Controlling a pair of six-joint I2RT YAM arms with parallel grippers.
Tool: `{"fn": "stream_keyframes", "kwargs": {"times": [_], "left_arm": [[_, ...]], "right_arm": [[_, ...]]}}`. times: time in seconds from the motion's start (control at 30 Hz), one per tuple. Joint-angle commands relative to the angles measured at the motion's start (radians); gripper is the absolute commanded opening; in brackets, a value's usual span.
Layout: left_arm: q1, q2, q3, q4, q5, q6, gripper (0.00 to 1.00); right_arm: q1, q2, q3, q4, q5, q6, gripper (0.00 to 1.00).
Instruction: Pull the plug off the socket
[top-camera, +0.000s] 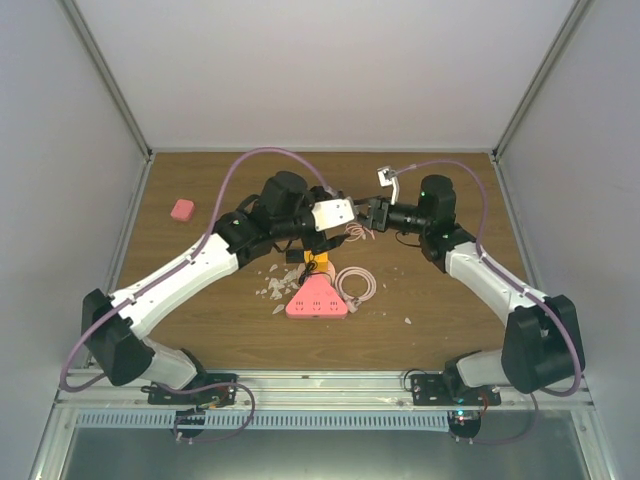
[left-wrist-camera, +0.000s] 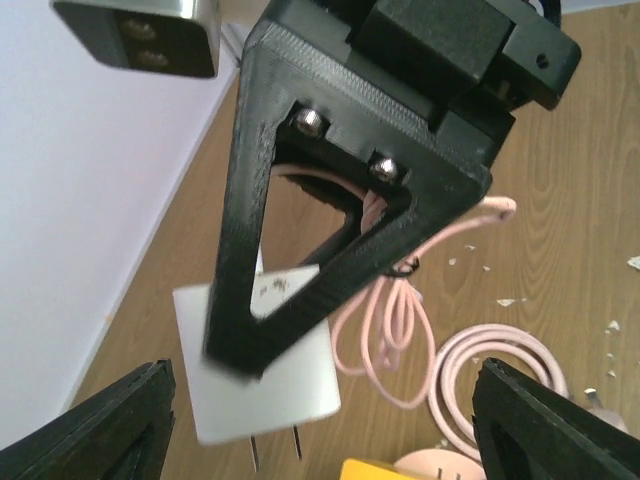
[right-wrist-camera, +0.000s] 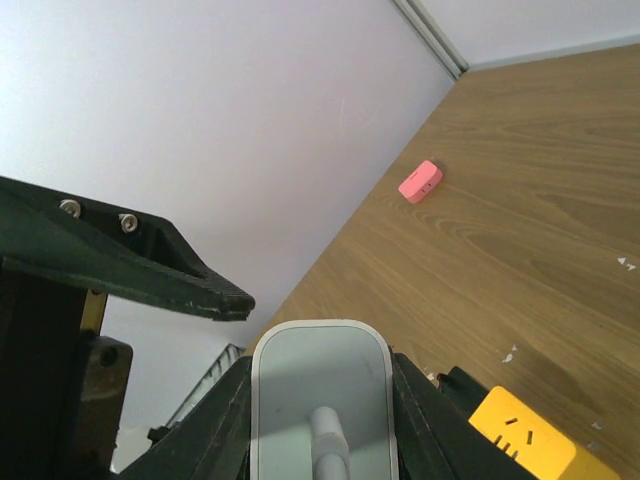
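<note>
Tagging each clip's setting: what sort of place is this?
Probably a lab robot cell rather than a home: blank white walls, metal frame posts at the corners, and a plain wooden table boxed in by them.

We count one white plug (top-camera: 333, 212); one pink socket (top-camera: 318, 303); one yellow adapter (top-camera: 318, 266); two coiled pink cables (top-camera: 357, 283); one pink block (top-camera: 182, 209) toward the far left corner; white scraps (top-camera: 272, 290) too small to tally.

left arm (top-camera: 185, 272) and right arm (top-camera: 488, 275): white links, black joints, purple cables (top-camera: 265, 151); 2 silver screws (left-wrist-camera: 311, 121) in the right gripper (top-camera: 360, 213)'s black finger (left-wrist-camera: 240, 250).
</note>
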Motion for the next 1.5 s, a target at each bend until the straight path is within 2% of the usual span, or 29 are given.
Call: {"fn": "stream_keyframes", "kwargs": {"times": [0.0, 0.23, 0.37, 0.77, 0.83, 0.93, 1.07, 1.13, 1.2, 1.37, 1.47], "left_arm": [[-0.035, 0.043, 0.05, 0.083, -0.087, 0.026, 0.81], [-0.044, 0.087, 0.051, 0.127, -0.17, -0.004, 0.75], [-0.044, 0.099, 0.049, 0.13, -0.179, -0.013, 0.68], [-0.043, 0.102, 0.037, 0.135, -0.184, -0.025, 0.36], [-0.038, 0.101, 0.035, 0.129, -0.172, -0.031, 0.32], [-0.017, 0.099, 0.029, 0.119, -0.142, -0.049, 0.25], [0.022, 0.091, 0.009, 0.105, -0.092, -0.068, 0.2], [0.055, 0.081, -0.006, 0.1, -0.048, -0.087, 0.19], [0.082, 0.072, -0.021, 0.091, -0.016, -0.1, 0.18], [0.162, 0.041, -0.067, 0.077, 0.048, -0.122, 0.17], [0.226, 0.026, -0.086, 0.058, 0.089, -0.136, 0.17]], "right_arm": [[-0.009, -0.011, -0.018, 0.075, 0.016, 0.118, 0.14], [-0.008, -0.01, -0.044, 0.128, -0.005, 0.162, 0.1], [-0.008, -0.015, -0.052, 0.126, -0.004, 0.166, 0.1], [-0.008, -0.022, -0.081, 0.156, -0.007, 0.185, 0.12], [-0.009, -0.022, -0.077, 0.158, -0.009, 0.184, 0.21], [-0.009, -0.026, -0.067, 0.145, -0.009, 0.156, 0.51], [-0.018, -0.035, -0.039, 0.093, -0.007, 0.074, 0.83], [-0.027, -0.041, -0.022, 0.066, -0.009, 0.024, 0.95], [-0.039, -0.045, -0.005, 0.034, -0.012, -0.035, 0.99], [-0.076, -0.055, 0.029, -0.058, -0.025, -0.198, 0.99], [-0.084, -0.068, 0.058, -0.16, 0.008, -0.356, 1.0]]}}
